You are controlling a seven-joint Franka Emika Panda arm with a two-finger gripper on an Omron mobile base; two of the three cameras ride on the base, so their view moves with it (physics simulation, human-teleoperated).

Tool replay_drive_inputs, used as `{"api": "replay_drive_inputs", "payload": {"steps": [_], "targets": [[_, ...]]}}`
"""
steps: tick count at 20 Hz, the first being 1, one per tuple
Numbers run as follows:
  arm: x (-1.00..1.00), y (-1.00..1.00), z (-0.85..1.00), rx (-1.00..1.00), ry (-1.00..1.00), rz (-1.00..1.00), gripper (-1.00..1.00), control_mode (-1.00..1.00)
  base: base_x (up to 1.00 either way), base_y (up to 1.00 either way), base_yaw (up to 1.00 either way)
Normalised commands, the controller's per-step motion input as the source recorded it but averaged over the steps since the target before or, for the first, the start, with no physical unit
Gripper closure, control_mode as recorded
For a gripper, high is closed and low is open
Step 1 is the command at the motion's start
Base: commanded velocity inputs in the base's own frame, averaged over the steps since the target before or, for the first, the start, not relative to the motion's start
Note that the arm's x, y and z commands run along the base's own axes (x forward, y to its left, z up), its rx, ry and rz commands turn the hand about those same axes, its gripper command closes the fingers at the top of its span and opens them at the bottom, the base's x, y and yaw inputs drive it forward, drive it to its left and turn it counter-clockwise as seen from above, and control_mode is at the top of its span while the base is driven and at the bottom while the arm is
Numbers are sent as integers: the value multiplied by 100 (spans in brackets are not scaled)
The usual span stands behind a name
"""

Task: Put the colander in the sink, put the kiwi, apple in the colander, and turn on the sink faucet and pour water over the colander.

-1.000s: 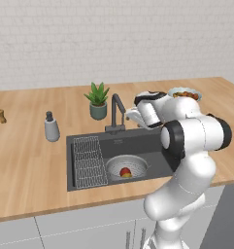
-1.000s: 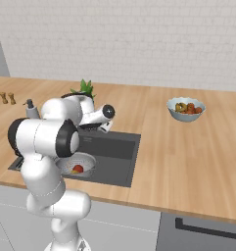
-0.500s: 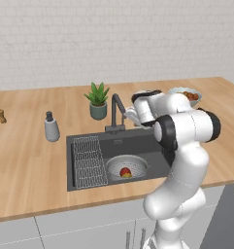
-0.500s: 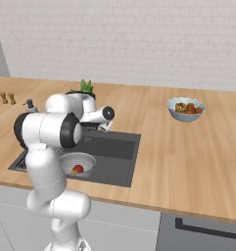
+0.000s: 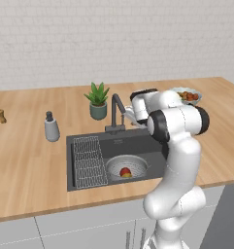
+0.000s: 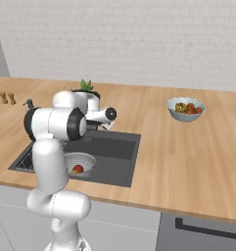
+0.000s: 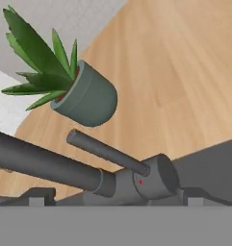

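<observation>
Faucet (image 7: pixel 136 180) is my target now: its base and thin lever fill the hand view, the fingers (image 7: pixel 112 202) spread wide, holding nothing, just before it. Colander (image 5: pixel 126 168) sits in the sink (image 5: pixel 138 143) with apple (image 5: pixel 125 171) inside; kiwi I can't make out clearly. Next I nudge the lever to start water.

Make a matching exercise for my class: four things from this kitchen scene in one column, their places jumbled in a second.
Things:
1. silvery perforated metal colander
2. small glossy red apple
3. green potted plant
4. grey pump-top soap bottle

Places:
A. on the counter left of the sink
B. in the dark grey sink
C. inside the colander
D. behind the faucet

Pairs: 1-B, 2-C, 3-D, 4-A
</observation>
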Motion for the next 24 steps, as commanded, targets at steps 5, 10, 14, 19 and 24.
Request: {"api": "replay_drive_inputs", "payload": {"steps": [5,10,14,19,24], "targets": [[40,8,-24,3,1,-1,-100,-100,0,0,0],[41,9,-19,3,2,-1,-100,-100,0,0,0],[38,8,-18,2,2,-2,-100,-100,0,0,0],[36,4,-17,2,2,-2,-100,-100,0,0,0],[15,5,-19,0,5,-4,100,-100,0,0,0]]}}
